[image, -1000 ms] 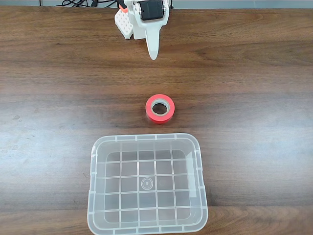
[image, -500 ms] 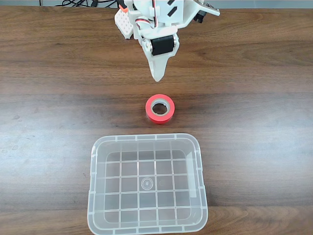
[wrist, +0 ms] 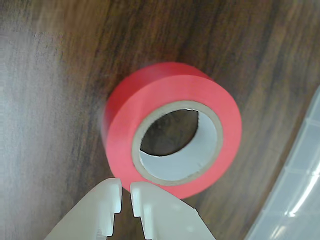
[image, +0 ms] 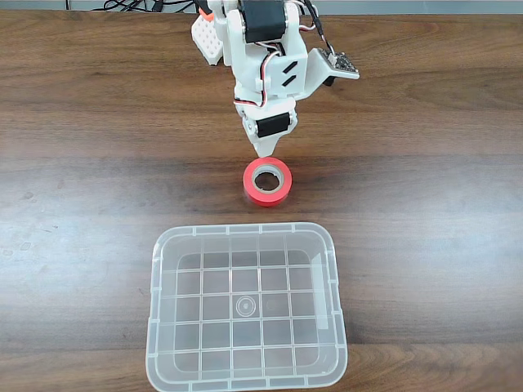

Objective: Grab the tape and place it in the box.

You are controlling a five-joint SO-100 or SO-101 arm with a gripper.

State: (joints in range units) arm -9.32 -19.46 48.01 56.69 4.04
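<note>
The bench [image: 90, 163] is spreading dark and wood-grained across the whole fixed view, and I am working over its upper middle. The box [image: 245, 232] is sitting empty at the lower centre of that view, its clear rim just below the tape, apart from it. My gripper [image: 264, 151] is hanging at the roll's upper edge, fingers nearly together with only a thin slit between them in the wrist view [wrist: 125, 192]. The tape [image: 267, 181] is lying flat at the centre of the fixed view, hole up; in the wrist view [wrist: 172, 95] it is sitting right above my fingertips. I am judging it light, stiff and fairly smooth, so I am thinking of spreading my fingers and pinching one wall, one finger in the core and one outside
</note>
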